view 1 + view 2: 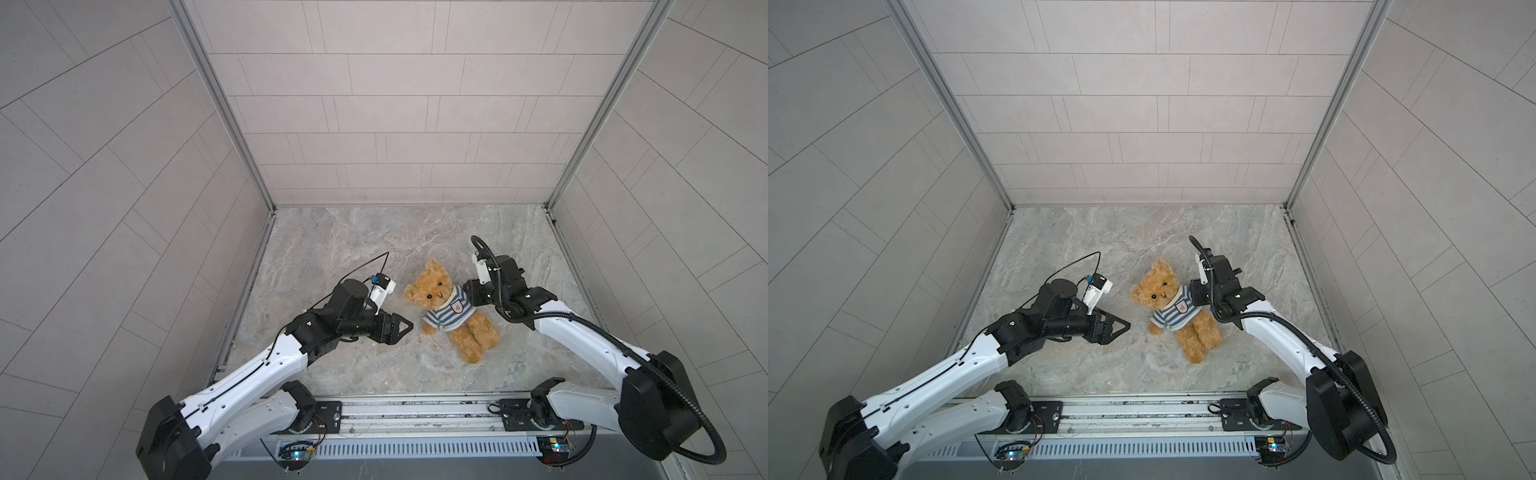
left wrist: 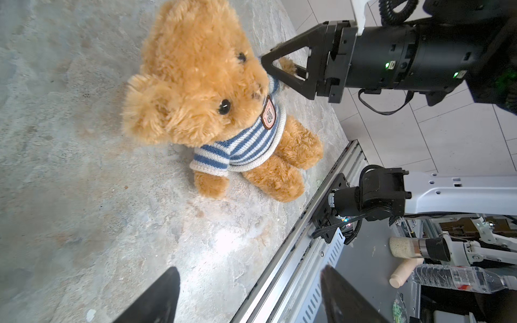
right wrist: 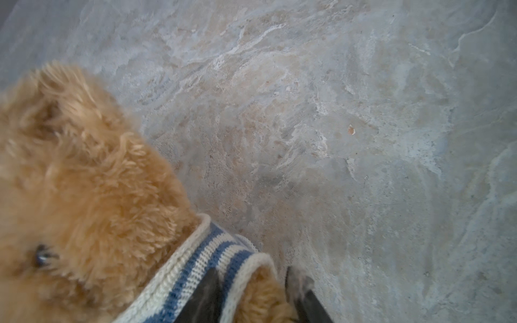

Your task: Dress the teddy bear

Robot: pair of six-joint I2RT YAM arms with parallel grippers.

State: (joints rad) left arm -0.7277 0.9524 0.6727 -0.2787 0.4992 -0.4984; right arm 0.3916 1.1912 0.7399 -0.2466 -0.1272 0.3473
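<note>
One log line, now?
golden-brown plush teddy bear: on back, wearing blue-and-white striped knit shirt | left claw: open, clear | right claw: open, astride sleeved arm

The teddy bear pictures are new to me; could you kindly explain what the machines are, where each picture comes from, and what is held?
These are two robot arms with two-fingered grippers, mounted at the near edge of a stone-patterned table. Both top views look down from overhead; the other two come from cameras on the wrists. On the table lies one teddy bear, face up, wearing a striped shirt. The left gripper is open and empty, apart from the bear. The right gripper has its fingers either side of the bear's sleeved arm; whether they grip it is unclear.
</note>
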